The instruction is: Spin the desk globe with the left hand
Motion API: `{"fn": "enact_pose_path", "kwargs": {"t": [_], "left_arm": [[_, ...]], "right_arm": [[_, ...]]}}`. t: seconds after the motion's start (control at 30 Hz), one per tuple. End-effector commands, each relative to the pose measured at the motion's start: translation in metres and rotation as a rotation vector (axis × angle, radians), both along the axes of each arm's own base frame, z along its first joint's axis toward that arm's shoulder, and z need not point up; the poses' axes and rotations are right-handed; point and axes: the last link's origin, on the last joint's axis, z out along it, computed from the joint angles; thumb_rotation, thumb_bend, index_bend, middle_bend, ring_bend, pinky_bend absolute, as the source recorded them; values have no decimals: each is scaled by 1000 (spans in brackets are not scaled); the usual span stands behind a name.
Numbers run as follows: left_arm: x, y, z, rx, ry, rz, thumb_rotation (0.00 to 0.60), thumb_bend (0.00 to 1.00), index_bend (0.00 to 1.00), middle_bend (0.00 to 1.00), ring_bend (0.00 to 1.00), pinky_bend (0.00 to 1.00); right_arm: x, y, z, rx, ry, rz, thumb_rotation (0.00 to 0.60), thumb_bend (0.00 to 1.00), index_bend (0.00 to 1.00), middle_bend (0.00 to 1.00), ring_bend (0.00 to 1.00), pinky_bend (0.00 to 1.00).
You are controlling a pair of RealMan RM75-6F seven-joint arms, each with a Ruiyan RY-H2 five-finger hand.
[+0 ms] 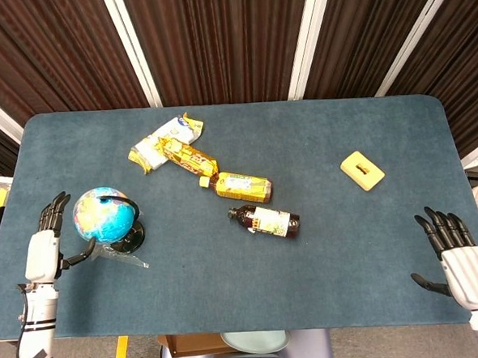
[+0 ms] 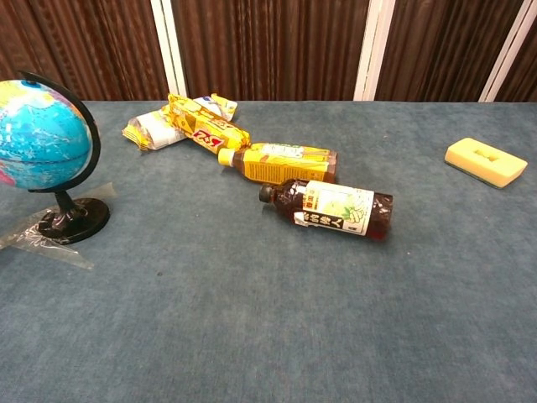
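The desk globe is blue with a black arc and round black base, standing upright at the table's left edge on a scrap of clear plastic; it also fills the far left of the chest view, globe. My left hand is just left of the globe, fingers spread, thumb pointing toward the base, a small gap between hand and ball. My right hand hovers open over the table's front right corner. Neither hand appears in the chest view.
Two bottles lie mid-table: a yellow-labelled one and a dark one. Yellow snack packets sit behind them. A yellow sponge block lies to the right. The blue table edge runs just beside my left hand.
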Motion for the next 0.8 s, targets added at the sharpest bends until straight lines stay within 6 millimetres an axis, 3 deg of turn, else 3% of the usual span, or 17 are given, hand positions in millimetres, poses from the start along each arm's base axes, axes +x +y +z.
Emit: {"fn": "enact_pose_path", "kwargs": {"t": [0.03,0.43,0.8], "left_arm": [[-4,0,3,8,2,10,600,326,0,0,0,0],[-12,1,8,13,-7,38,600,326,0,0,0,0],[-15,17,9,8,-18,48,600,327,0,0,0,0]], "right_arm": [[0,0,0,0,1,0,600,110,0,0,0,0],[1,1,-1,5,5,0,600,110,0,0,0,0],[1,1,-7,34,13,-10,600,110,0,0,0,0]]}}
